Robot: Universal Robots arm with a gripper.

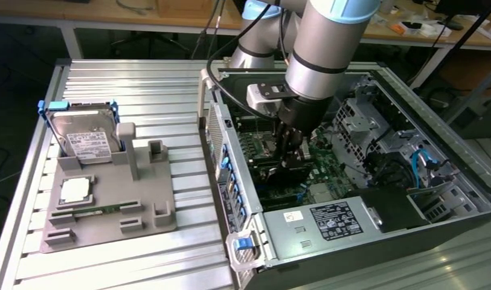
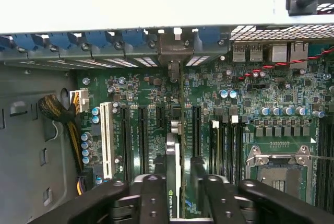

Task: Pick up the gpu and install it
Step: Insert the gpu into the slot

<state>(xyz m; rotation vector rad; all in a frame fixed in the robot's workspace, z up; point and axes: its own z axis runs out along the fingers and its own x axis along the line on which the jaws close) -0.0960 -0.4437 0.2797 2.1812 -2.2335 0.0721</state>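
Note:
The gpu (image 2: 174, 156) stands on edge on the motherboard (image 2: 250, 98), among the expansion slots. It is seen from above as a thin strip with a green-and-black label. Its metal end bracket (image 2: 175, 51) sits against the case's rear slot openings. My gripper (image 2: 177, 179) straddles the card. One black finger (image 2: 154, 198) lies close along one face, and the other finger (image 2: 216, 198) stands off the opposite face with a sliver of board showing between. In the exterior view my gripper (image 1: 292, 163) reaches down into the open computer case (image 1: 438, 181), with the dark gpu (image 1: 279, 176) just under it.
On the exterior view's left, a grey tray (image 1: 108, 232) holds a silver hard drive (image 1: 84, 142), a processor (image 1: 74, 190) and a memory stick (image 1: 92, 211). The power supply (image 1: 334, 220), the drive cage (image 1: 366, 121), cables (image 2: 65, 119) and a white slot (image 2: 106, 140) crowd the case.

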